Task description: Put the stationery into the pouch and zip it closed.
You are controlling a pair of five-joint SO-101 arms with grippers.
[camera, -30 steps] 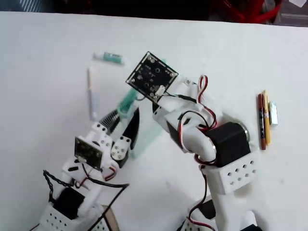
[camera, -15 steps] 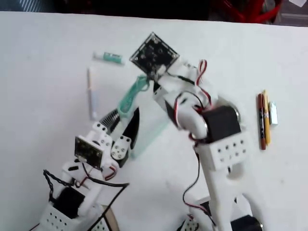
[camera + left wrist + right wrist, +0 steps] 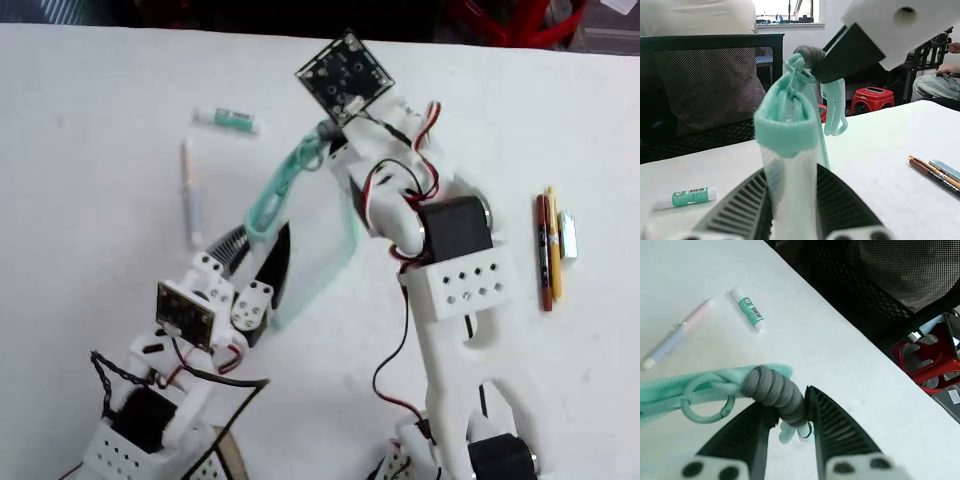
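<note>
Both pincers are clamped tight: my left pincer [image 3: 790, 170] holds one end of the soft, light mint pouch [image 3: 787, 130] stretched over the tabletop [image 3: 100, 100], and my right pincer [image 3: 785, 400] nips its grey zip pull [image 3: 772, 387], which I judge the surest hold on such limp fabric.

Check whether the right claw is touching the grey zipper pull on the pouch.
Touching. The right wrist view shows the grey zipper pull clamped in the right claw, with no gap on either side of it.
</note>
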